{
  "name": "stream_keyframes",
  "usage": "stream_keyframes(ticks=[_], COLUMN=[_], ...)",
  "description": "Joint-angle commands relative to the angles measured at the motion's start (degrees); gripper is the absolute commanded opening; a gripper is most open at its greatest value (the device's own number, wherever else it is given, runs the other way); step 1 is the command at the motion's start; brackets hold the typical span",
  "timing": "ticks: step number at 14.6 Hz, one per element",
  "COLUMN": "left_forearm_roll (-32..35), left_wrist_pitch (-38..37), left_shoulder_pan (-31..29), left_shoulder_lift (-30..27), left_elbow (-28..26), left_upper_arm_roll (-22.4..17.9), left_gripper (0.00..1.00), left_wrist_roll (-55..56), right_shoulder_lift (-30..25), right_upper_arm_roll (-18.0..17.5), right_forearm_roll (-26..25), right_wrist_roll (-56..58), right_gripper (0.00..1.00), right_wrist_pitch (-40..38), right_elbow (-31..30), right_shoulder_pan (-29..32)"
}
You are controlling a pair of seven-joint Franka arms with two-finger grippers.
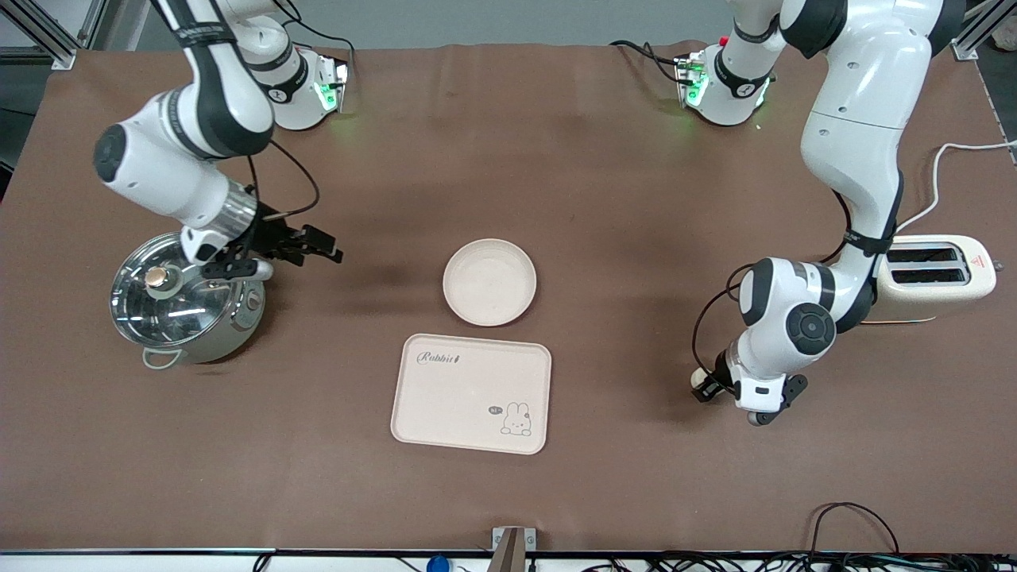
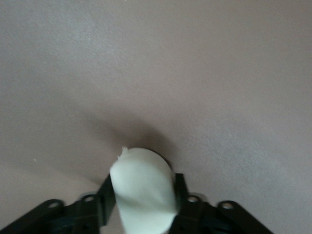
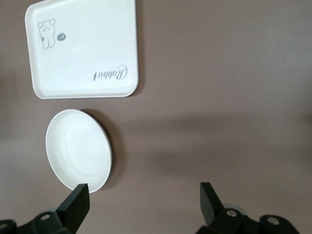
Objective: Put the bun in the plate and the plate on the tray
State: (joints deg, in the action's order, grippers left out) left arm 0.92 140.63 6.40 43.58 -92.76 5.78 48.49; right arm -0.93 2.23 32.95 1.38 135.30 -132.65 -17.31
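Note:
The bun (image 2: 144,190), a small cream-white lump, sits between my left gripper's fingers (image 2: 183,187), which press on both its sides. In the front view the left gripper (image 1: 709,387) is low at the table toward the left arm's end, and a bit of the bun (image 1: 700,378) shows at its tip. The round plate (image 1: 489,282) lies empty mid-table. The Rabbit tray (image 1: 471,393) lies empty just nearer to the front camera than the plate. My right gripper (image 1: 327,251) hangs open and empty beside a pot. Its wrist view shows the plate (image 3: 78,148) and the tray (image 3: 83,46).
A steel pot with a glass lid (image 1: 179,298) stands at the right arm's end, under the right wrist. A cream toaster (image 1: 937,274) stands at the left arm's end, beside the left arm. Cables run along the table's front edge.

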Motion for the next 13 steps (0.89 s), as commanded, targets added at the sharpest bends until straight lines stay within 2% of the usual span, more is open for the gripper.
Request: stream_keyframes(ticks=[1, 2, 4, 6, 7, 8, 10, 13], left_forearm_roll=[0.3, 0.2, 0.2, 0.0, 0.0, 0.1, 0.2, 0.2], left_wrist_pitch=[0.5, 0.5, 0.0, -1.9, -3.1, -3.4, -5.8, -7.5], left_shoulder_pan=[0.4, 0.4, 0.4, 1.5, 2.2, 3.2, 5.3, 10.0], left_shoulder_lift=[-0.1, 0.1, -0.5, -1.4, -1.4, -1.7, -4.1, -5.5], left_elbow=[-0.1, -0.1, 0.0, -0.1, -0.1, 0.1, 0.1, 1.1], left_upper_arm_roll=[-0.1, -0.1, -0.1, 1.5, 1.8, 2.4, 4.1, 8.0], left_gripper=[0.29, 0.21, 0.21, 0.22, 0.24, 0.24, 0.24, 0.23], left_wrist_roll=[-0.8, -2.4, -2.6, -1.7, -1.2, -0.4, 0.2, 4.1], right_shoulder_lift=[-1.4, -0.7, 0.4, 3.7, 5.4, 6.8, 12.2, 18.3], right_upper_arm_roll=[0.4, 0.4, 0.4, 0.3, 0.3, 0.3, 0.3, 0.3], right_forearm_roll=[3.8, 4.1, 7.1, 9.6, 12.8, 16.6, 25.5, 42.8], right_wrist_roll=[0.0, 0.0, 0.1, 0.2, 0.4, 0.6, 4.9, 23.0], right_gripper=[1.00, 1.00, 1.00, 1.00, 1.00, 1.00, 1.00, 1.00], right_wrist_pitch=[3.8, 6.7, 10.2, 12.7, 13.1, 14.3, 22.5, 23.5], right_elbow=[-3.7, -4.9, -6.4, -6.5, -6.5, -6.4, -5.9, -3.2], right_shoulder_pan=[-3.2, -4.7, -6.7, -8.5, -9.6, -11.8, -17.5, -18.6])
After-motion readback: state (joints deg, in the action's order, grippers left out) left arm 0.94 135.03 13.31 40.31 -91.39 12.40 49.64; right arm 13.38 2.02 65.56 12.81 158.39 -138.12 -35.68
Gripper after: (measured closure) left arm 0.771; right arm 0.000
